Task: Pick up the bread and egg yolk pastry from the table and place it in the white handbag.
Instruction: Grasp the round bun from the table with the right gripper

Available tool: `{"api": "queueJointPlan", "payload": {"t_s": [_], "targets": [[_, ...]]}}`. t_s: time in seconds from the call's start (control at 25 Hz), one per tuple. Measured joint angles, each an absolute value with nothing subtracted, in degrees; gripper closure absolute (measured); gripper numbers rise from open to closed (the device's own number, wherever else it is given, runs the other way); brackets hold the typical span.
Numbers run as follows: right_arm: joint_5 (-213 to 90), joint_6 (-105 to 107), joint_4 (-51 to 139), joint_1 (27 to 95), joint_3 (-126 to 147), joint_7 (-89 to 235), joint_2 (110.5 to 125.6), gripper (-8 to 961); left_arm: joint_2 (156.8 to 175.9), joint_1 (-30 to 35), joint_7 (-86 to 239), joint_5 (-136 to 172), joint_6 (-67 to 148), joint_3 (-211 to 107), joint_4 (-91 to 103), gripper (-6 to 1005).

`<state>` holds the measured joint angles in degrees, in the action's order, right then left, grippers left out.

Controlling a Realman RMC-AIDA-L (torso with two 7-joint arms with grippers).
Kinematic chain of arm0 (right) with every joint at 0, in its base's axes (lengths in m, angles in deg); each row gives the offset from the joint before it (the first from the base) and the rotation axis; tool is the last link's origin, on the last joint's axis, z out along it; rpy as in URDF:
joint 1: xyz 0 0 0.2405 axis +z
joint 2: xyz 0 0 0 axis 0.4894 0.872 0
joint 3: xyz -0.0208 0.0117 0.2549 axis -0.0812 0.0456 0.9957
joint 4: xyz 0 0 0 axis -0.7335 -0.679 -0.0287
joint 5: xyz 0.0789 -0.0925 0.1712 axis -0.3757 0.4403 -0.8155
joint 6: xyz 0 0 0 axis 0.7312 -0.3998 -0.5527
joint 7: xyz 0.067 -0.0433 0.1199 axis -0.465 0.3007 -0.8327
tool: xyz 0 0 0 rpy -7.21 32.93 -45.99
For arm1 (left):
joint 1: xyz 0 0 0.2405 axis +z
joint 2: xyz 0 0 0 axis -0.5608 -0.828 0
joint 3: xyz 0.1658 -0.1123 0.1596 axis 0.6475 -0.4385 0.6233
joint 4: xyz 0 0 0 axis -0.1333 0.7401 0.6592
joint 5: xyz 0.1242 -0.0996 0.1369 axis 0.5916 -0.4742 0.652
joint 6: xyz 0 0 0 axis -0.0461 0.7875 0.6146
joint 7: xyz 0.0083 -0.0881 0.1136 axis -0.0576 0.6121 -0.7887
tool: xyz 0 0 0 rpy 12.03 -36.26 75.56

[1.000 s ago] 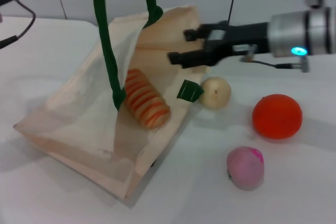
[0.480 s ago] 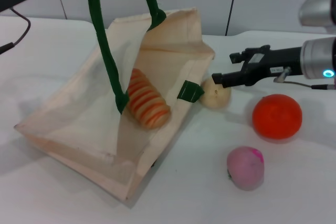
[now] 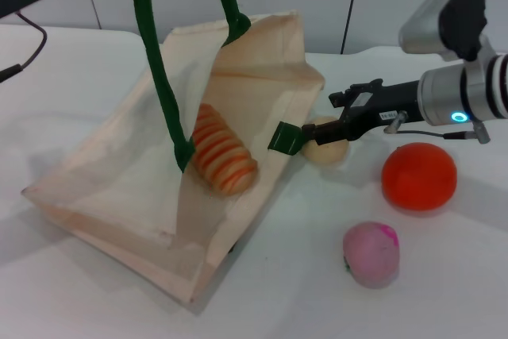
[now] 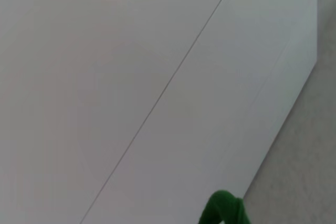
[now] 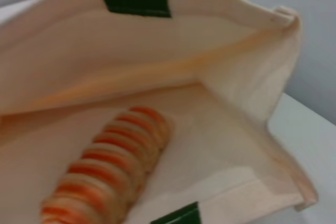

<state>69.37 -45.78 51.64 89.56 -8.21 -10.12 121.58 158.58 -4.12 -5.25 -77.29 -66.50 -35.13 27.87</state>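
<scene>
Right gripper (image 3: 329,121) fingers spread, straddling egg yolk pastry (image 3: 325,141), grasp not confirmed. Pastry on table (image 3: 444,275) just beside white handbag (image 3: 119,172) mouth, at bag's 3 o'clock. Bread (image 3: 222,148) inside bag. Orange ball (image 3: 419,176) at pastry's 3 o'clock, pink ball (image 3: 371,253) at 5. Left gripper out of view; green handle (image 3: 155,61) lifted toward 12.

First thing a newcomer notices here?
The white handbag, held open by its green handle, with the striped bread already lying inside. Just outside its mouth, the right hand reaches over the egg yolk pastry on the table.
</scene>
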Motion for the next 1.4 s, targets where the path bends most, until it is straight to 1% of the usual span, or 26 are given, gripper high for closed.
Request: {"api": "queueJointPlan", "payload": {"t_s": [0.48,1.32,1.4], "targets": [[71.8,-38.1,49.6,90.5,-14.1,-16.4,121.65,75,158.67,-4.4,-5.2,-77.1,-66.5,-34.9,27.7,880],[76.8,-37.7,46.7,92.5,-14.1,-19.2,121.89,81,158.57,-4.3,-5.7,-77.3,-66.5,-35.1,27.2,879],[76.8,-37.7,46.7,92.6,-14.1,-19.3,121.89,242,158.57,-4.2,-5.7,-77.3,-66.5,-35.1,27.2,879]]}}
